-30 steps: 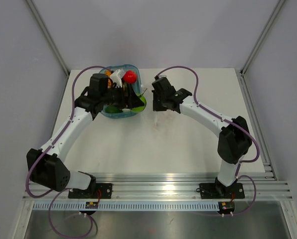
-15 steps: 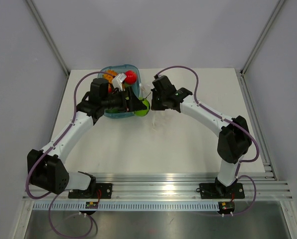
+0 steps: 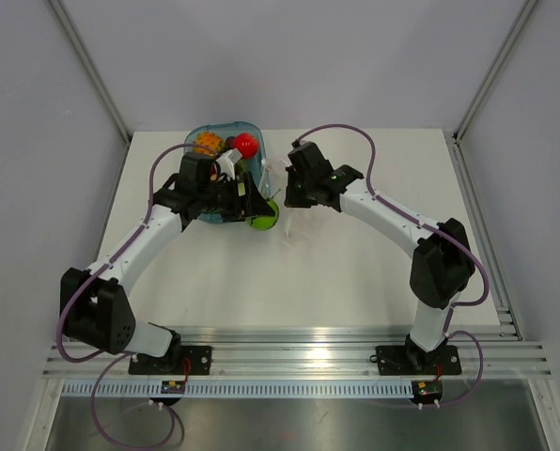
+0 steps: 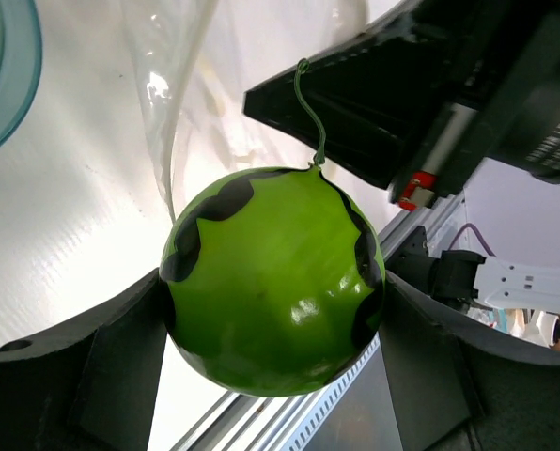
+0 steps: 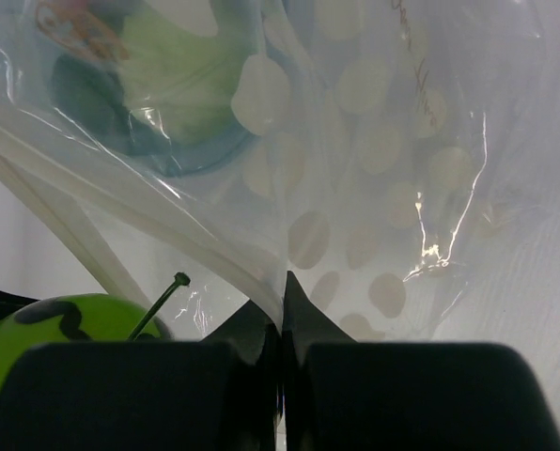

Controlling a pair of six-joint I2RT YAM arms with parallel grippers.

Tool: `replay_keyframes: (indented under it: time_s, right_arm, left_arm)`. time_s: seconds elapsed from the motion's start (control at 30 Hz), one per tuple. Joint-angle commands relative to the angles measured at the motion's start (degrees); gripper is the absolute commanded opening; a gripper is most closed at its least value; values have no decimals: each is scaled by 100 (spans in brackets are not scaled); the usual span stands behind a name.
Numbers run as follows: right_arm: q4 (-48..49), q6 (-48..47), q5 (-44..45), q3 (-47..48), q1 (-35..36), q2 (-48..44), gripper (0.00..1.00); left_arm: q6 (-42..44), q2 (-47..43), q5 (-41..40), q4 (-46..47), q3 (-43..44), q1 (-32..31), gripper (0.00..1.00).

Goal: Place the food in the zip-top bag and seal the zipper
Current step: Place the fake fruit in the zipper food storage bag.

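Surface (image 3: 355, 272): white, carries the tray and both arms' reach.
Tray (image 3: 225, 125): translucent blue, rounded, at the far left-centre. It holds a round red fruit and an orange fruit (image 3: 205, 145); other contents are hidden by the left arm.
Bag (image 5: 383, 169): clear, crinkled, printed with pale round dots. It hangs between the two grippers, just right of the tray. There is thin, faint script near its upper right in the right wrist view, too faint to read.
Zipper (image 5: 181, 235): pale strip along the bag's edge, running down to the right gripper's tips. Sealed or not cannot be told.
Right gripper (image 5: 282, 315): fingers pressed together, pinching the bag's edge.
Left gripper (image 3: 259, 216): fingers spread to the fruit's width, clamped on either side of it.
Green fruit (image 4: 272, 282): glossy ball, dark green patches, thin curled stem. Outside the bag, just beside its edge and the right gripper.
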Motion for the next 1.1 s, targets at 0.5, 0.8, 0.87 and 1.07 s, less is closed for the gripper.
replay_keyframes:
  time_s: [0.5, 0.8, 0.87, 1.07]
  right_arm:
    - [790, 542, -983, -368, -33, -747, 0]
    - [799, 657, -1010, -500, -42, -1011, 0]
    - [851, 674, -966, -596, -33, -1020, 0]
    - [940, 692, -922, -711, -42, -976, 0]
  left_arm:
    - [-707, 869, -1013, -86, 1278, -169, 34]
    - [-400, 1476, -1270, -648, 2131, -433, 51]
    - [-311, 1520, -1225, -737, 2150, -512, 66]
    - [-118, 1327, -769, -746, 2035, -521, 84]
